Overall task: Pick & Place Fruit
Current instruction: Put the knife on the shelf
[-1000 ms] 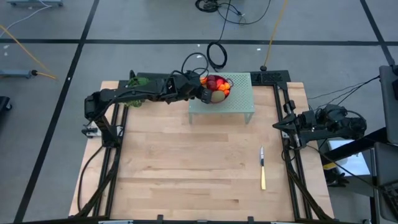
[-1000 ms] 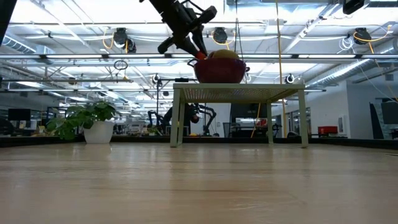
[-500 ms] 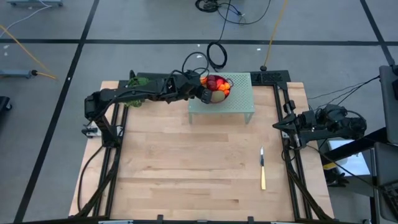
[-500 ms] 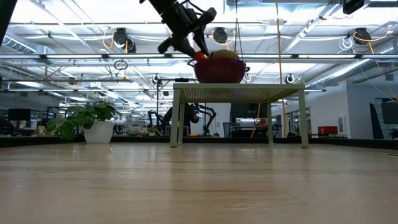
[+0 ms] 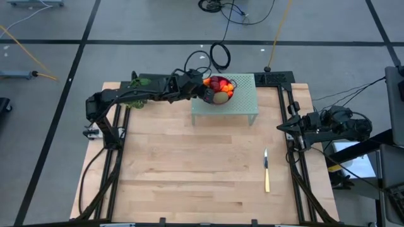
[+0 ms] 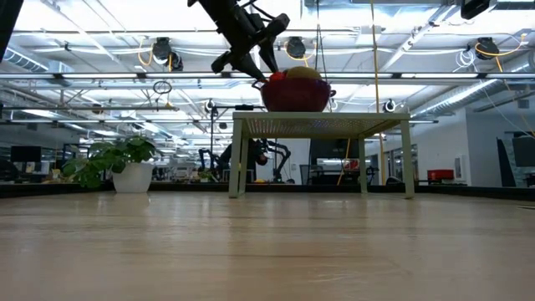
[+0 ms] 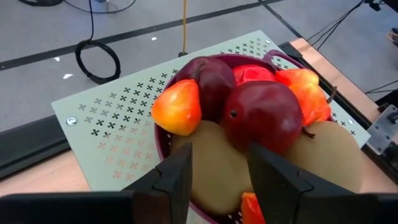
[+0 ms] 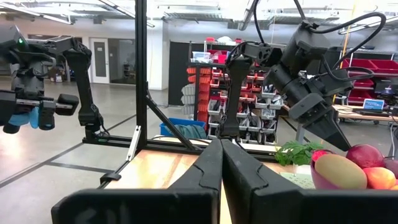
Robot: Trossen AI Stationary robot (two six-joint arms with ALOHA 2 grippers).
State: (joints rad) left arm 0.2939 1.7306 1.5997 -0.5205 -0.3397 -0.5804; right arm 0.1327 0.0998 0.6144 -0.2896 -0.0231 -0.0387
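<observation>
A dark red bowl (image 5: 211, 100) (image 6: 297, 95) heaped with fruit stands on a pale green perforated stand (image 5: 243, 101) at the table's far side. In it lie two dark red balls (image 7: 261, 115), an orange-red piece (image 7: 178, 107), two brownish-green ovals (image 7: 217, 165) and small orange-red bits (image 7: 306, 93). My left gripper (image 7: 219, 171) (image 5: 206, 94) hangs open at the bowl's left rim, its fingers slanting down on either side of the near oval. My right gripper (image 8: 221, 152) (image 5: 282, 128) is shut and waits at the table's right edge.
A slim knife (image 5: 266, 171) lies on the bare wood near the right side. A leafy green plant (image 5: 140, 82) (image 6: 125, 160) stands at the far left corner, under my left arm. The stand's legs (image 6: 237, 155) lift the bowl well above the tabletop.
My left gripper has stayed over the bowl's left rim, and its fingers have spread a little. The small red piece that showed at its fingertips in the low view now lies against the fruit in the bowl.
</observation>
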